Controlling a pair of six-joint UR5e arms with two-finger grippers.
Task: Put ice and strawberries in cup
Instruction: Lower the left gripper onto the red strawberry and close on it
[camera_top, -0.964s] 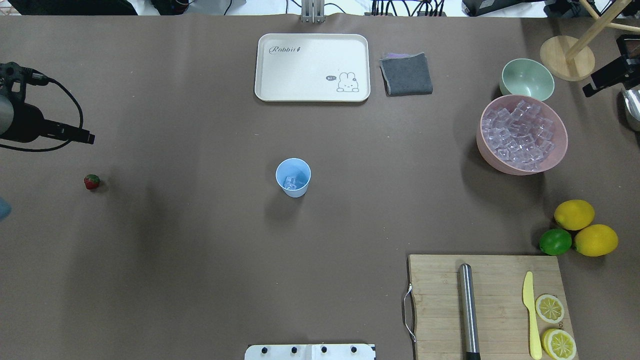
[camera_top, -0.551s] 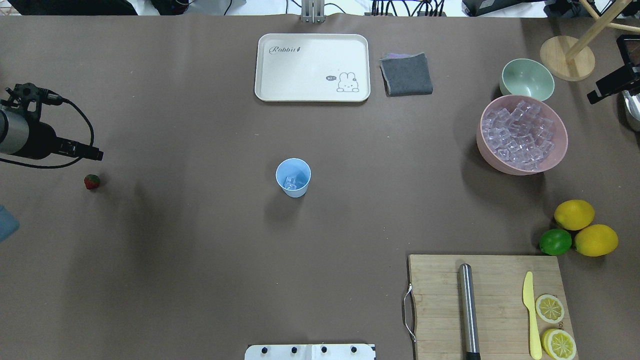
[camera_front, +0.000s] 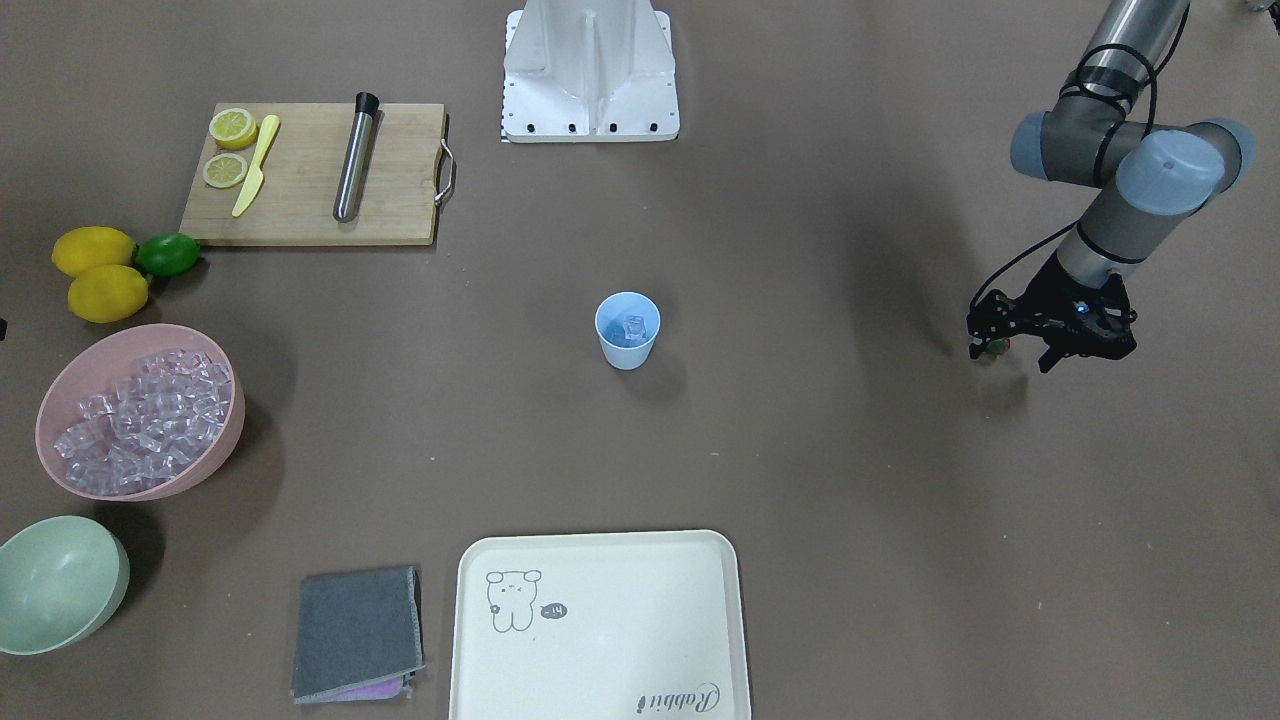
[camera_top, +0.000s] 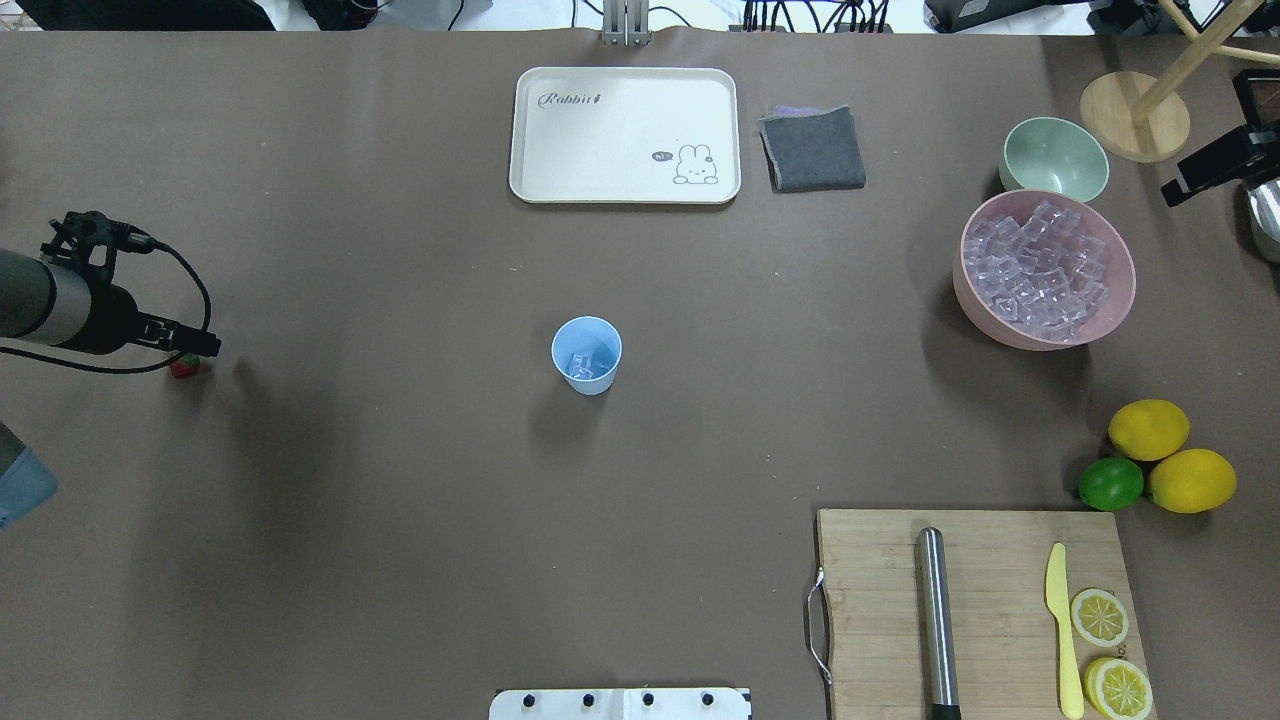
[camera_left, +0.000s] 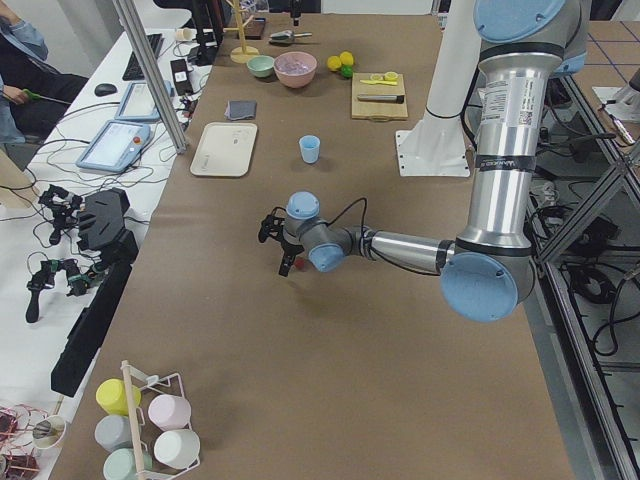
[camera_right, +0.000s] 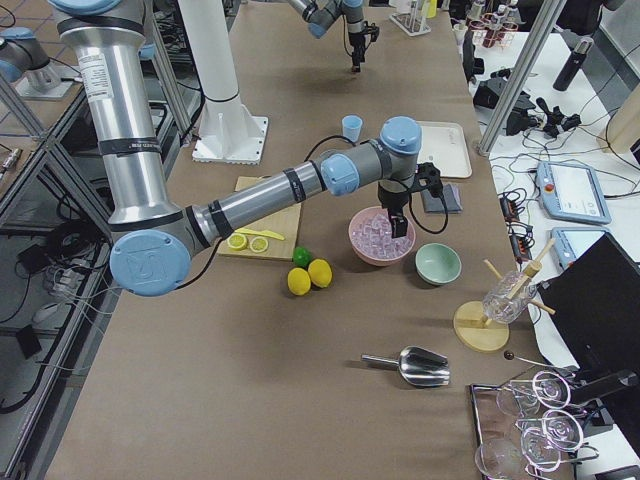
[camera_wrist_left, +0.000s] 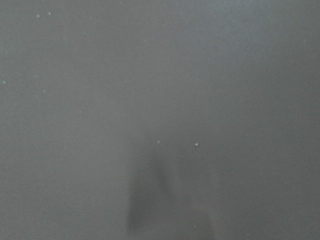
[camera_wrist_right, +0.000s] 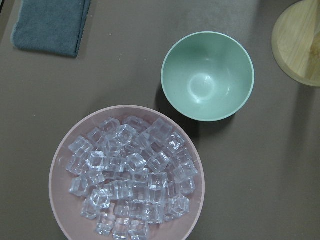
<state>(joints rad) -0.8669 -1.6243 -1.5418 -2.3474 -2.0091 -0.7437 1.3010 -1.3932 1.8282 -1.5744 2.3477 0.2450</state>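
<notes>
Front-on: finds the left gripper (camera_front: 1010, 355), spread apart, just over the strawberry (camera_front: 995, 347), well apart from the cup (camera_front: 627, 330). Overhead: puts the strawberry straight beneath it, ice (camera_top: 583, 365) in the cup. Right side: finds the right gripper (camera_right: 397, 225) open, far past the cup.

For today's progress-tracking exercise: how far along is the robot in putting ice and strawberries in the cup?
Done: clear ice cubes lie inside the small light blue plastic cup. In hand: the left tool, open, hovers at the tiny red strawberry on the brown table. Left: grip it and drop it into the cup.
</notes>
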